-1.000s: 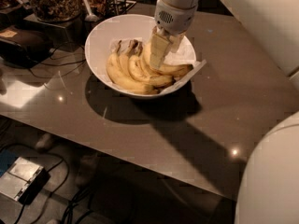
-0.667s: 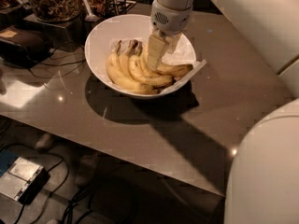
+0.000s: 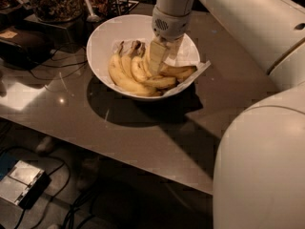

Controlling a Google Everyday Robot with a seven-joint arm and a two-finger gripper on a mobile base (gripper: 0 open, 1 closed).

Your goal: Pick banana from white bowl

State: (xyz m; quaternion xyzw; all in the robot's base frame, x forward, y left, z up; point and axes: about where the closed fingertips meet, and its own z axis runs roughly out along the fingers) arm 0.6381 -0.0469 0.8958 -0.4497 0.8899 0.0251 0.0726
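Observation:
The white bowl (image 3: 101, 35) stands on the grey-brown table and holds several yellow bananas on a sheet of paper. The longest curved banana (image 3: 124, 81) lies along the bowl's front left side, its stem up near the bunched brown stems (image 3: 132, 46). My gripper (image 3: 155, 68) reaches straight down from the white arm (image 3: 172, 8) into the middle of the bowl. It sits among the shorter bananas (image 3: 164, 81), just right of the long banana. Its tip is partly hidden among the fruit.
A dark flat device (image 3: 19, 42) lies at the table's left. Jars of food (image 3: 52, 1) and a metal utensil (image 3: 90, 11) stand behind the bowl. My white body (image 3: 262, 166) fills the lower right. A box and cables (image 3: 21, 187) lie on the floor.
The gripper stays down in the bowl at nearly the same spot. The upper arm and body have shifted a little left in the view. The bananas have not moved.

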